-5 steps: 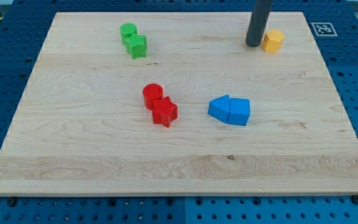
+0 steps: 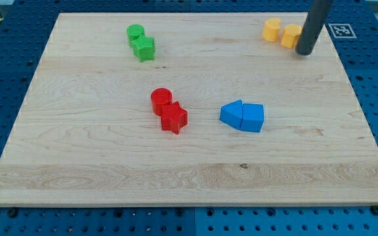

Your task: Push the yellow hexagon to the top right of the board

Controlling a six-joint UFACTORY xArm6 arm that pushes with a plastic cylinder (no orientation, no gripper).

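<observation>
The wooden board (image 2: 189,164) fills most of your view, lying on a blue pegboard table (image 2: 5,78). From the board's centre, the blue pair sits at about four o'clock, close in: a blue wedge-like block (image 2: 231,113) touching a blue block (image 2: 253,117) on its right. The red cylinder (image 2: 161,99) and red star-like block (image 2: 174,118), touching, lie just at eight o'clock of centre. The green cylinder (image 2: 135,32) and green star-like block (image 2: 145,48), also touching, are out at eleven o'clock.

Your task piece, the yellow hexagon (image 2: 290,36), is far out at two o'clock, near the board's top right. A yellow heart-shaped block sits just beside it at its ten o'clock, touching or nearly so.

The rod has nothing to open or close; my tip (image 2: 304,52) rests at roughly four o'clock of the hexagon, just beside it, and the rod hides the hexagon's right edge, so contact cannot be confirmed.

You should expect the hexagon to be light, rigid and ready to slide on smooth wood, and its flat faces may make it spin if struck off-centre. You cannot grasp it; press a flat face squarely at its seven o'clock side.
</observation>
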